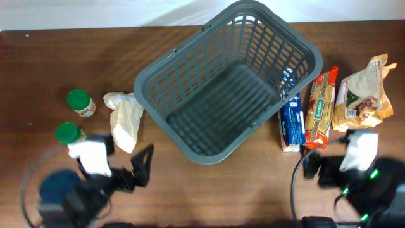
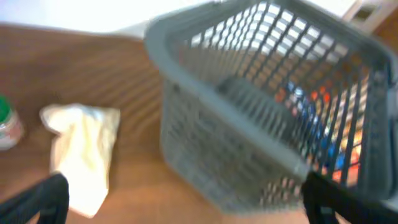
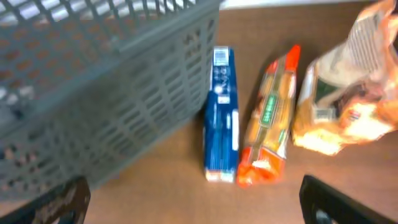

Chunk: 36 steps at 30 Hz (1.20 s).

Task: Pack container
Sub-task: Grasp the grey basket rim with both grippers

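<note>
The large dark grey slotted basket (image 1: 224, 79) stands empty at the table's middle back; it also shows in the left wrist view (image 2: 261, 112) and in the right wrist view (image 3: 93, 81). Left of it lie a cream bag (image 1: 124, 117) and two green-lidded jars (image 1: 80, 102), (image 1: 68, 133). Right of it lie a blue box (image 1: 291, 120), an orange pasta pack (image 1: 320, 107) and a clear bag of food (image 1: 364, 95). My left gripper (image 1: 142, 166) is open and empty near the cream bag (image 2: 84, 155). My right gripper (image 1: 313, 166) is open and empty just in front of the blue box (image 3: 222, 112).
A dark blue round object (image 1: 58, 185) sits by the left arm at the front left. Cables loop along the front edge. White surface lies beyond the table's far edge (image 1: 95, 12).
</note>
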Each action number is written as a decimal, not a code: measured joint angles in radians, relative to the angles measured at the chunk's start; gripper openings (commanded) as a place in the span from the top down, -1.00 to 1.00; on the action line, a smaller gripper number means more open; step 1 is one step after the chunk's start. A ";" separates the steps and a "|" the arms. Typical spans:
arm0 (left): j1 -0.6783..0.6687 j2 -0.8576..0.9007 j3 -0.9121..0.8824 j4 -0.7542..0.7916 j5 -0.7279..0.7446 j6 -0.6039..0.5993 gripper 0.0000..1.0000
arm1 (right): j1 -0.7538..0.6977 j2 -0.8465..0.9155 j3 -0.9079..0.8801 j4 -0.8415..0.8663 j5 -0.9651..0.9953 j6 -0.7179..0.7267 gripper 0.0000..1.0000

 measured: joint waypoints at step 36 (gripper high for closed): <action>-0.767 0.700 0.928 -0.737 -0.038 0.198 0.83 | 0.001 0.862 0.880 -0.362 -0.125 0.090 0.08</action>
